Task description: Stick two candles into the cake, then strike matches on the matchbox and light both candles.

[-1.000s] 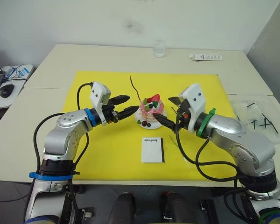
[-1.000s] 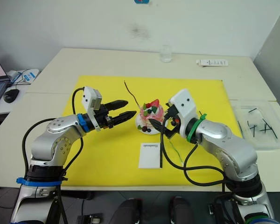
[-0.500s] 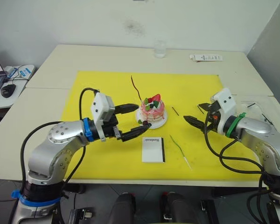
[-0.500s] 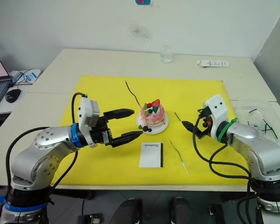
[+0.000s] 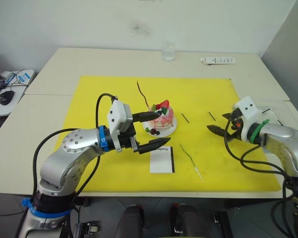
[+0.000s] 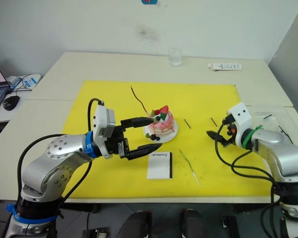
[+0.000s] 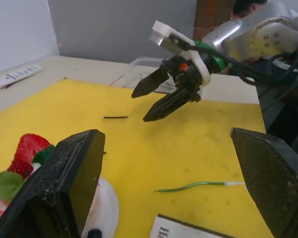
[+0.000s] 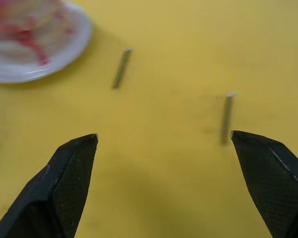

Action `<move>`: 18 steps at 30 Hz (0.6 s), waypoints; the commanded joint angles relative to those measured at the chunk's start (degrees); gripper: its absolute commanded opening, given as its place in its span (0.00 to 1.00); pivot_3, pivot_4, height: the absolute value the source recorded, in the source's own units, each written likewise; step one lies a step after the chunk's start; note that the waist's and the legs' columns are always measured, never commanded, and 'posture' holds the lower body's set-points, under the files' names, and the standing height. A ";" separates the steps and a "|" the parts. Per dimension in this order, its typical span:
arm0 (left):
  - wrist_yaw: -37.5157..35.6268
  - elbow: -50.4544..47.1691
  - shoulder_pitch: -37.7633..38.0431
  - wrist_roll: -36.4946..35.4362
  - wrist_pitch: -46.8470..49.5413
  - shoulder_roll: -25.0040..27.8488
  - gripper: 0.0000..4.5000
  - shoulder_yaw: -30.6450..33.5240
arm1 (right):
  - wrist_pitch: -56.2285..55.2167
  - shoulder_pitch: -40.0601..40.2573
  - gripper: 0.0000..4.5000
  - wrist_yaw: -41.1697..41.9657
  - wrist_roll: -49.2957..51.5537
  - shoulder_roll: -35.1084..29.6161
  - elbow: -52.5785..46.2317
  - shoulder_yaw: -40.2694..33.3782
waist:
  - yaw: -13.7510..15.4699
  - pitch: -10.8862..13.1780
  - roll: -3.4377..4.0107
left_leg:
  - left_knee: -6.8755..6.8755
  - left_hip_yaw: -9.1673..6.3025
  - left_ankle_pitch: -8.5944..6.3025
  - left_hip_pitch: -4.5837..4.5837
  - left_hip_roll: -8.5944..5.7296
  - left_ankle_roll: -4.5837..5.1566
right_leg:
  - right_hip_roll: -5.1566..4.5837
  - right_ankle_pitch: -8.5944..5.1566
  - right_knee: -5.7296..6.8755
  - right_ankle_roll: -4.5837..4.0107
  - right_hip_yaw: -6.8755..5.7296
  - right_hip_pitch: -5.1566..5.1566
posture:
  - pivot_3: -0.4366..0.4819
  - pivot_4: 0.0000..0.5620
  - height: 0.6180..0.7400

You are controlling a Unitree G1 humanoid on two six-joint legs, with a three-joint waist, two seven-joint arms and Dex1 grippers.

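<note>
An office or lab: pale tables (image 5: 114, 62), a computer mouse (image 5: 6, 95), bare white wall (image 5: 64, 20).

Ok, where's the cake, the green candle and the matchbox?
cake (image 5: 161, 113): left eye view, pink side.
green candle (image 5: 187, 154): left eye view, middle of stick.
matchbox (image 5: 160, 160): left eye view, white top face.

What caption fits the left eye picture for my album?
Open left gripper beside the cake; open right gripper near two matches on the yellow mat.
</note>
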 commanded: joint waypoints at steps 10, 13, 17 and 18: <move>-7.08 -8.18 8.98 -0.26 -6.95 4.67 1.00 -0.08 | -1.07 22.09 1.00 -1.31 4.03 0.52 -22.29 -0.43 | 0.19 -0.01 0.00 | 0.07 -0.07 0.00 0.09 -0.05 -0.01 | -0.12 0.02 0.01 -0.01 -0.03 0.13 | 0.48 0.27 1.00; -6.70 -8.31 8.64 -0.68 -6.51 4.61 1.00 -0.29 | -0.65 23.55 1.00 -5.17 2.41 3.24 -23.08 1.57 | 0.12 -0.03 0.02 | 0.08 -0.06 0.00 0.13 -0.04 -0.01 | -0.11 0.03 0.01 0.00 -0.02 0.14 | 0.48 0.27 1.00; -6.59 -8.25 8.85 -0.69 -6.51 4.89 1.00 -0.21 | -1.94 25.12 1.00 -8.64 -1.29 4.72 -24.04 4.91 | 0.12 -0.03 0.02 | 0.06 -0.09 0.00 0.11 -0.06 -0.01 | -0.10 0.04 0.02 0.02 -0.02 0.14 | 0.48 0.27 1.00; -6.40 -8.33 8.88 -0.66 -6.42 4.91 1.00 -0.22 | -2.32 25.38 1.00 -9.90 -2.33 5.34 -24.05 5.44 | 0.12 -0.04 0.00 | 0.05 -0.08 0.00 0.11 -0.06 -0.01 | -0.10 0.04 0.01 0.01 -0.01 0.14 | 0.48 0.27 1.00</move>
